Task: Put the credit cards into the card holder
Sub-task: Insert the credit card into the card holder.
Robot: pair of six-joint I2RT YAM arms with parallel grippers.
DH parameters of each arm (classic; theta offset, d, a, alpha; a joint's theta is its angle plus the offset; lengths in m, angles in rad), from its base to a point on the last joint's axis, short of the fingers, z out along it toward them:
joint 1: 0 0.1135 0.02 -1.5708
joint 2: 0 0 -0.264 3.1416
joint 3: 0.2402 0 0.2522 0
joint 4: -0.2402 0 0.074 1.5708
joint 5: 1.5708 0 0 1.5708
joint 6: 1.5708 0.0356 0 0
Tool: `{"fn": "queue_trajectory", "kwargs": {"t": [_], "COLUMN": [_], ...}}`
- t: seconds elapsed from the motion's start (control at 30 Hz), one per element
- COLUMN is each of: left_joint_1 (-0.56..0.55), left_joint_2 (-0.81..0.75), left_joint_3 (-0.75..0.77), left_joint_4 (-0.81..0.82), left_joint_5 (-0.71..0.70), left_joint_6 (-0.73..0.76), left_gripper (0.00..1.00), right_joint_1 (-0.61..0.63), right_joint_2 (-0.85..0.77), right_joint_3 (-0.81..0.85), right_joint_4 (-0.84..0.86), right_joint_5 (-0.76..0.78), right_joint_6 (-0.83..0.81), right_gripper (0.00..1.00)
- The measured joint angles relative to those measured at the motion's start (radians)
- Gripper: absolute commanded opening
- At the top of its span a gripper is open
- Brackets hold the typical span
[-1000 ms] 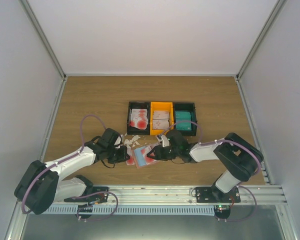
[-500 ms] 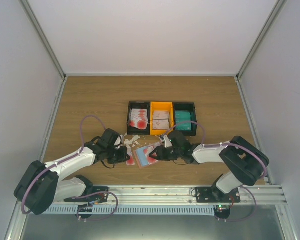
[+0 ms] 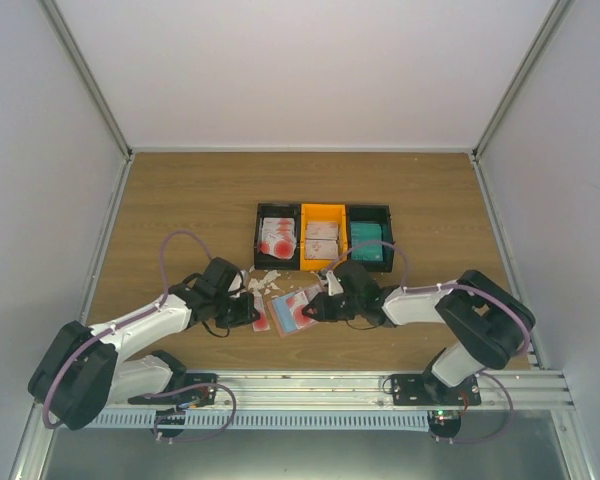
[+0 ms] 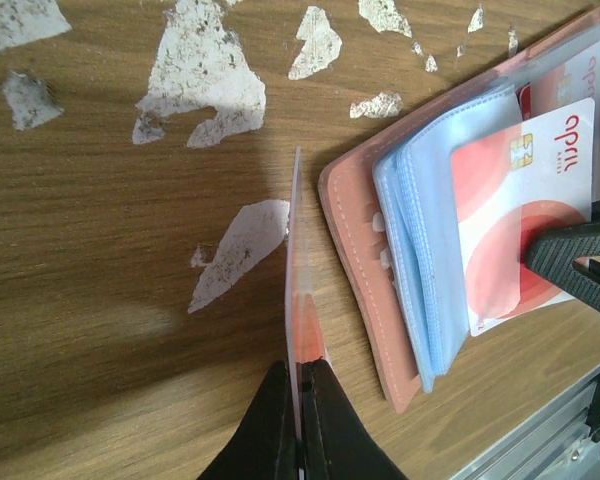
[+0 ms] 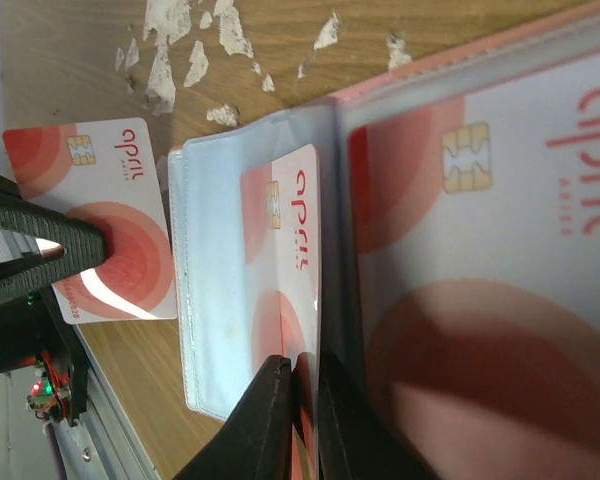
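Observation:
The salmon-pink card holder (image 3: 286, 311) lies open on the table, its clear bluish sleeves (image 4: 420, 260) fanned up. My right gripper (image 3: 320, 305) is shut on a white-and-red credit card (image 5: 295, 260) that sits partly inside a sleeve. Another credit card (image 5: 480, 260) fills the holder's right pocket. My left gripper (image 3: 248, 312) is shut on a second white-and-red credit card (image 4: 300, 300), held on edge just left of the holder's edge (image 4: 355, 260). That card also shows in the right wrist view (image 5: 105, 215).
A black-and-orange three-compartment tray (image 3: 346, 215) stands behind the holder, with red-print cards (image 3: 277, 237) and teal cards (image 3: 368, 240) in it. Irregular white scraps (image 4: 205, 75) lie scattered on the wood by the holder. The metal rail (image 3: 310, 385) runs along the near edge.
My right gripper has edged slightly left with its card over the holder. The holder has shifted a little. My left arm has stayed where it was.

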Motion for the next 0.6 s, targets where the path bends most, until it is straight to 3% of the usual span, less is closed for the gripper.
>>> {"fn": "queue_trajectory", "kwargs": {"t": [0.6], "left_joint_1": [0.000], "left_joint_2": [0.000], "left_joint_3": [-0.008], "left_joint_4": [0.011], "left_joint_5": [0.006], "left_joint_6": [-0.002], "left_gripper": [0.00], "right_joint_1": [0.000], "right_joint_2": [0.064], "right_joint_3": [0.032], "right_joint_4": [0.079], "right_joint_5": [-0.041], "right_joint_6": [0.020], "right_gripper": [0.02]}}
